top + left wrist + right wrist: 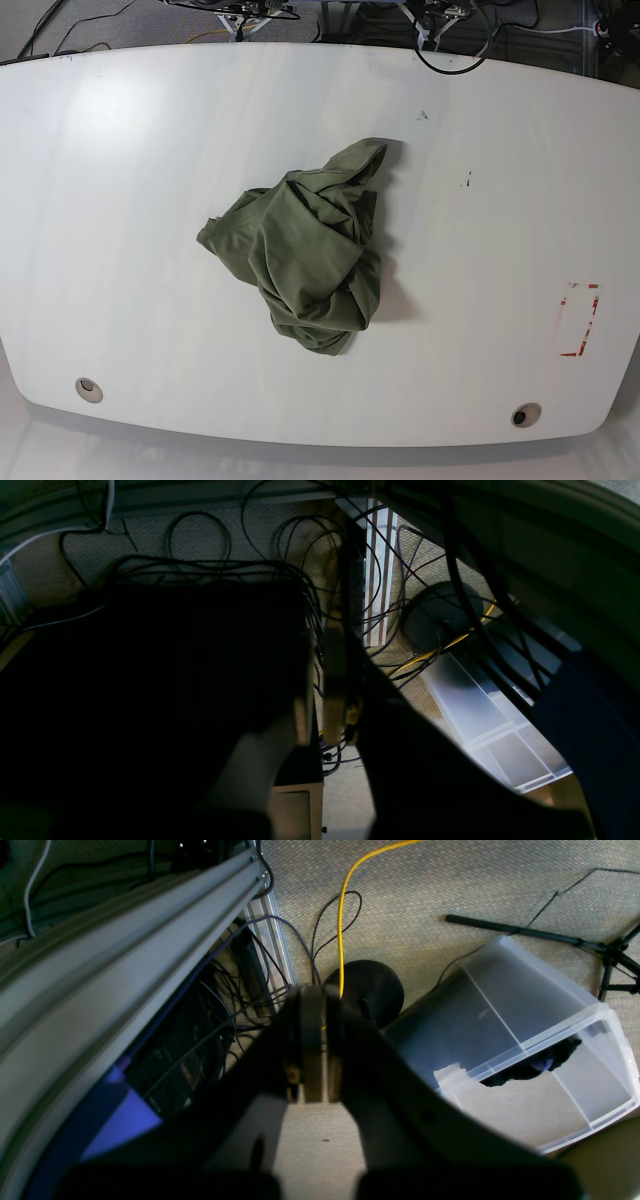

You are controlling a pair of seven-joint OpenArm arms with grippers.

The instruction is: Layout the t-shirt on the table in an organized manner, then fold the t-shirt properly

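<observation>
The olive-green t-shirt [305, 250] lies crumpled in a heap near the middle of the white table [120, 200], with one part reaching toward the far side. Only the ends of both arms show in the base view, at the top edge. In the left wrist view my left gripper [322, 650] is shut with nothing in it, hanging over the floor and a tangle of cables. In the right wrist view my right gripper [320, 1000] is also shut and empty, above carpet beside an aluminium frame. Neither wrist view shows the t-shirt.
The table carries a red dashed rectangle [580, 320] at the right and two grommet holes [88, 387] [524, 414] near the front edge. On the floor are a clear plastic bin [525, 1040], a yellow cable [342, 915], a black round base [367, 990] and a tripod [600, 947].
</observation>
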